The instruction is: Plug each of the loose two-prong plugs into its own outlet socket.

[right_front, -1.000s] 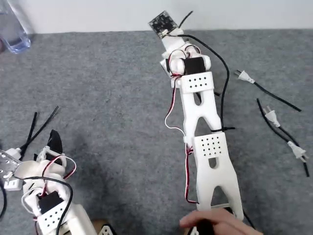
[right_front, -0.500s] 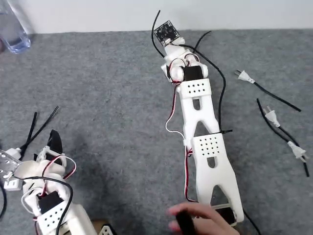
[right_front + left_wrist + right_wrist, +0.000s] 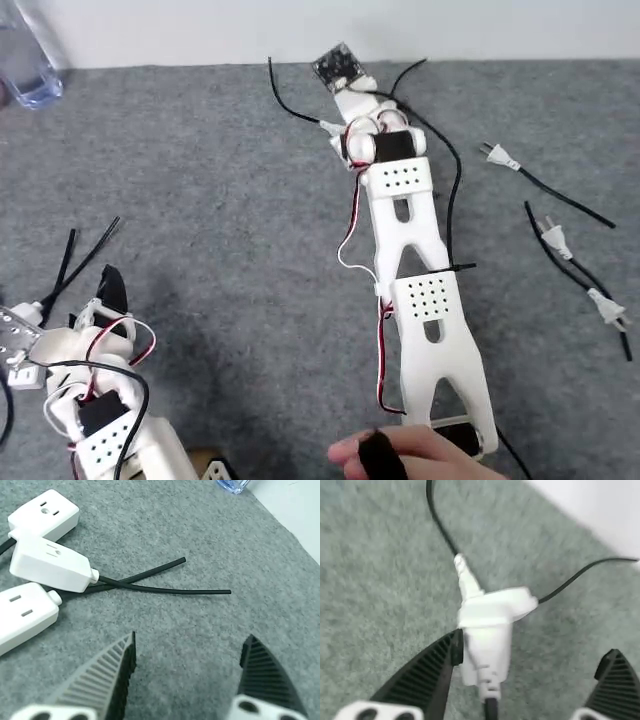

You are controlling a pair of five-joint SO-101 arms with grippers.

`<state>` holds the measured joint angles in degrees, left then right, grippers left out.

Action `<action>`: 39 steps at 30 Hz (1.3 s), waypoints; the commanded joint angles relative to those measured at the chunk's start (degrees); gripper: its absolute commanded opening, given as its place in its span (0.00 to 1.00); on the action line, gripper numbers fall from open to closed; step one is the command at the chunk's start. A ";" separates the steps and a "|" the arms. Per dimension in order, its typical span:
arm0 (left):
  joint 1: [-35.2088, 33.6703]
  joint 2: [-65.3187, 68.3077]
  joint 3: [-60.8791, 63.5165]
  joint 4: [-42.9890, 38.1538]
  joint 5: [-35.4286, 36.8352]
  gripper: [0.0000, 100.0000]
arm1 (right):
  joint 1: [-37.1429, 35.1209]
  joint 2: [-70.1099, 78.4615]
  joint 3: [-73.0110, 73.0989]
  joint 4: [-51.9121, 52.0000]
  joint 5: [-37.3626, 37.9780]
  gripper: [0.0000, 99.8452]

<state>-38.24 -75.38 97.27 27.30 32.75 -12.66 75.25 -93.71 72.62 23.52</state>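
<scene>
**Pose.** R arm [image 3: 405,230] is stretched long across the counter [image 3: 220,200], wrist at the far edge by the wall. L arm [image 3: 95,400] is folded low at the near-left corner. A person's hand [image 3: 410,458] sits at the base of my R arm.

**R tool** [image 3: 536,647]: jaws wide apart, gripping nothing. A white plug piece [image 3: 487,630] lies against one jaw, well apart from the other. Black cord leaves it at both ends.

**L tool** [image 3: 190,641]: jaws wide apart, nothing between them, above bare counter. Ahead lie three white sockets [image 3: 52,565], close together, slot faces showing, unplugged. Two black cords [image 3: 150,582] cross just beside them.

**Plugs.** Three lie on the counter on the outer side of my R arm, well apart from both tools: far plug [image 3: 495,153], mid plug [image 3: 551,237], near plug [image 3: 606,305]. Each has a black cord.

**Unclear.**
- Can't tell if the white piece is a plug alone or a plug seated in a socket, or whether it rests or hangs.
- The nearest socket is cut off at the frame edge.
- The near plug's cord ends just inside the frame.

**Views.** L wrist view gives the socket faces. High view gives the arm poses, the plugs, a curved cord [image 3: 290,100] by my R wrist, and a clear bottle [image 3: 25,55] at the far-left corner.
</scene>
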 commanded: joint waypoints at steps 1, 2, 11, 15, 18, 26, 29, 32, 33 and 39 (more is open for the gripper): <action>0.35 -0.53 -0.48 -0.18 0.62 0.32 | -0.66 -8.04 -1.93 2.68 -0.70 0.39; 0.35 -0.53 -0.48 -0.18 0.62 0.32 | -0.66 -9.01 -1.93 3.65 -0.70 0.39; 0.44 -0.53 -0.48 -0.18 0.62 0.32 | -1.10 -18.07 -1.93 13.58 -0.79 0.39; 0.44 -0.53 -0.48 -0.18 0.62 0.32 | -2.15 -21.85 -1.85 22.37 -0.70 0.39; 0.44 -0.53 -0.48 -0.18 0.62 0.32 | -1.80 -24.22 -1.85 29.49 -0.79 0.39; 1.05 -0.44 -0.48 -0.09 0.53 0.32 | -1.10 -28.97 7.03 30.64 -5.54 0.39; 1.23 -0.44 -0.48 0.00 0.53 0.32 | -1.10 -33.27 13.36 30.64 -5.63 0.39; 1.23 -0.44 -0.48 0.00 0.53 0.32 | -2.68 -38.99 22.33 30.64 -5.63 0.39; 1.23 -0.44 -0.48 0.00 0.53 0.32 | -3.30 -41.27 26.11 30.64 -5.63 0.39; 1.23 -0.44 -0.48 0.00 0.53 0.32 | -7.16 -57.10 49.58 30.55 -5.36 0.39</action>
<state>-37.27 -75.38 97.27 27.30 32.75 -18.02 28.13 -53.10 100.57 18.51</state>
